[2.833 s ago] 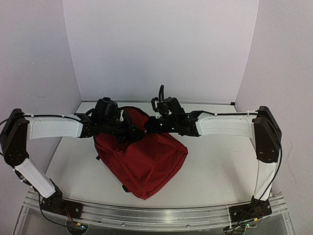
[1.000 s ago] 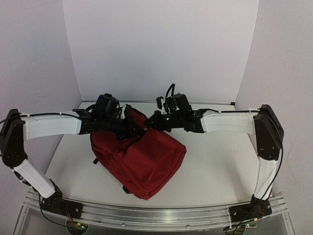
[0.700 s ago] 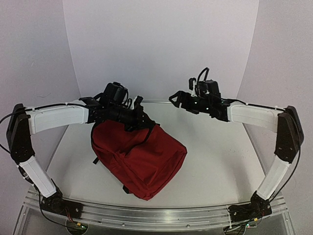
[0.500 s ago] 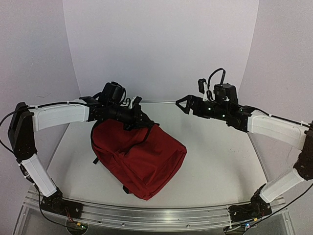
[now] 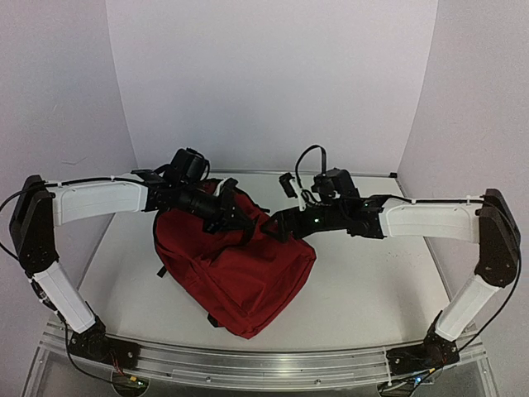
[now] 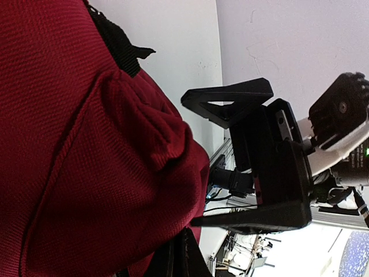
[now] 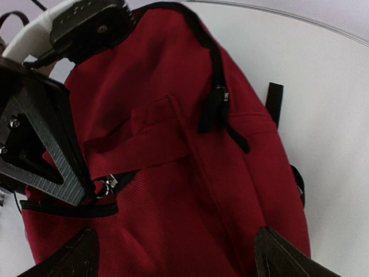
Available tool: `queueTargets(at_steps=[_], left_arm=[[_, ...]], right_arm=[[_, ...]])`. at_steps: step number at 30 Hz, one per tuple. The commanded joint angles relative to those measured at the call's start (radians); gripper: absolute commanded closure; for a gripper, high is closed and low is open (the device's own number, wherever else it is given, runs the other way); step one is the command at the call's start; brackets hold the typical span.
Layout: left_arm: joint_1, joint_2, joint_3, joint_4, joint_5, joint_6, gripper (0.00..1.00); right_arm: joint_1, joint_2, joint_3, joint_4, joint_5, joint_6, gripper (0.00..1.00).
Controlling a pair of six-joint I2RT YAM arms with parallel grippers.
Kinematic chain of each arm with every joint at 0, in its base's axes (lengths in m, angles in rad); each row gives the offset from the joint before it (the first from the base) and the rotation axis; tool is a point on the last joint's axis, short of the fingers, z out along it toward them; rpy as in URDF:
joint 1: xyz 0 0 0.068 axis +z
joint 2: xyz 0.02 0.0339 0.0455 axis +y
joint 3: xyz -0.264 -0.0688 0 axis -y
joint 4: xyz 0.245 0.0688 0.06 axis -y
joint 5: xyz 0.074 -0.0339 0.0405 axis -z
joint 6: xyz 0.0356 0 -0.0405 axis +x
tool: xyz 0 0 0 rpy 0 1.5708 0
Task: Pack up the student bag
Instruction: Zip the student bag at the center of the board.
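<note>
Hovering spread beside the top of the student bag, which lies on the worktop, the right tool may snag fabric; the left tool, pinching that top, could slip.

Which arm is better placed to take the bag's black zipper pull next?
Right. The right gripper is open, facing the student bag with the zipper pull ahead of it; the left gripper is shut on the bag's top.

Left arm & right arm: white shells w/ blk joints, thin blk cables, green LEDs.
</note>
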State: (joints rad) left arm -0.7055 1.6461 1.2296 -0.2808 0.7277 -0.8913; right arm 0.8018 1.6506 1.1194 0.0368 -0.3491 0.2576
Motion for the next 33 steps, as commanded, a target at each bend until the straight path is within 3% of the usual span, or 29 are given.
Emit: queueTargets(at_steps=[1, 6, 10, 18, 20, 24, 33], left_arm=[[-0.006, -0.059, -0.008, -0.043, 0.012, -0.004, 1.00], [-0.006, -0.050, -0.002, -0.057, 0.003, 0.000, 1.00], [-0.006, -0.038, 0.000, -0.070, -0.007, 0.001, 1.00], [-0.006, -0.030, 0.008, -0.077, -0.016, 0.000, 1.00], [-0.006, -0.030, 0.009, -0.079, -0.018, 0.000, 1.00], [-0.006, -0.034, 0.008, -0.084, -0.027, 0.003, 1.00], [-0.007, -0.039, -0.001, -0.081, -0.030, -0.003, 1.00]], right_arm=[[0.035, 0.056, 0.087, 0.030, 0.062, -0.097, 0.14], [0.035, 0.072, 0.118, 0.048, 0.150, -0.114, 0.38], [0.035, 0.072, 0.128, 0.074, 0.153, -0.116, 0.47], [0.035, 0.113, 0.148, 0.091, 0.064, -0.121, 0.88], [0.035, 0.122, 0.148, 0.097, 0.046, -0.120, 0.85], [0.035, 0.133, 0.151, 0.106, 0.017, -0.106, 0.57], [0.034, 0.187, 0.204, 0.140, -0.035, -0.010, 0.47]])
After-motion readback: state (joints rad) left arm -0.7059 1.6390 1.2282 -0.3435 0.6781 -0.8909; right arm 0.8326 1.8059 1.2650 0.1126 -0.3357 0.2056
